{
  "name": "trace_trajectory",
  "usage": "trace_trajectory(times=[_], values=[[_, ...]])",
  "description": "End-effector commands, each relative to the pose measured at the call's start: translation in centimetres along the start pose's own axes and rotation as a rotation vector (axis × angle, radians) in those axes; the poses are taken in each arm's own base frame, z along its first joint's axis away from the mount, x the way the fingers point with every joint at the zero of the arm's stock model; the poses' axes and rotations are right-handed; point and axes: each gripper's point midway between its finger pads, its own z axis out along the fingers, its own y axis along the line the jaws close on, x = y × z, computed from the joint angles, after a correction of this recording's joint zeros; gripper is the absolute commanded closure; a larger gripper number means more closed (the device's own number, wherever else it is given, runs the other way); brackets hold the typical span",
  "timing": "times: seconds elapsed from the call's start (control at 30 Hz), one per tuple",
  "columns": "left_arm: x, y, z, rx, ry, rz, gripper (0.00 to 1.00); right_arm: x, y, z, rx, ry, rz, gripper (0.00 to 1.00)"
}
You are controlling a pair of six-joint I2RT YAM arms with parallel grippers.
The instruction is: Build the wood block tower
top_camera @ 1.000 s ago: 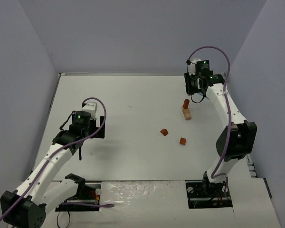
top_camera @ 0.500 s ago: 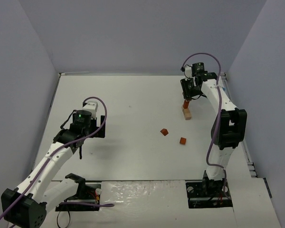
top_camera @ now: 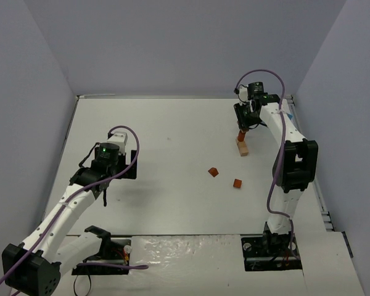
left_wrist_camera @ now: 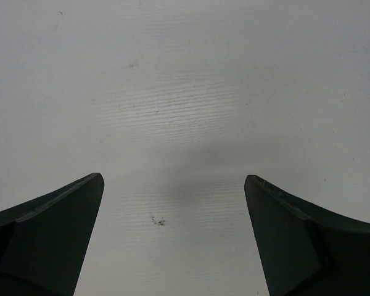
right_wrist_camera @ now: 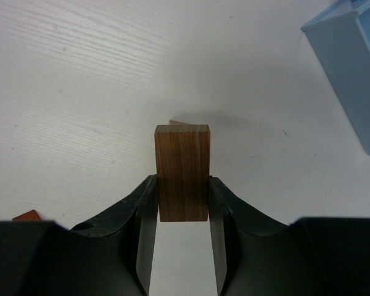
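My right gripper [right_wrist_camera: 182,185] is shut on a brown wooden block [right_wrist_camera: 182,166] that sticks out past its fingertips. Behind the block's far end a sliver of another block [right_wrist_camera: 177,123] shows. In the top view this gripper [top_camera: 243,125] hangs at the far right, and the reddish-brown block [top_camera: 240,134] stands upright over a tan block [top_camera: 242,147]; I cannot tell whether the two touch. Two small orange blocks [top_camera: 213,171] [top_camera: 237,182] lie loose nearer the middle. My left gripper [left_wrist_camera: 172,185] is open over bare table, far left [top_camera: 103,189].
A light blue box [right_wrist_camera: 351,68] stands at the upper right of the right wrist view. An orange block [right_wrist_camera: 27,216] peeks out at that view's lower left. Grey walls close in the white table [top_camera: 160,123] on three sides.
The right arm has lowered its gripper over the tan block. The left arm has not moved.
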Motion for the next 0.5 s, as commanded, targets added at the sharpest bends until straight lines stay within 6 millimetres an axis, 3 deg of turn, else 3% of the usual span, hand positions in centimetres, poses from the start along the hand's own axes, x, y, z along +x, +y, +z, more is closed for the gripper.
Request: trace_trajectory(times=[0.0, 0.47], values=[[-3.21, -0.17, -0.77, 0.006, -0.088, -0.005, 0.03, -2.04, -1.05, -0.80, 0.042, -0.056, 0.028, 1.00], [-3.12, -0.11, -0.60, 0.006, -0.081, -0.007, 0.03, -2.02, -1.00, 0.06, 0.038, -0.058, 0.060, 1.00]])
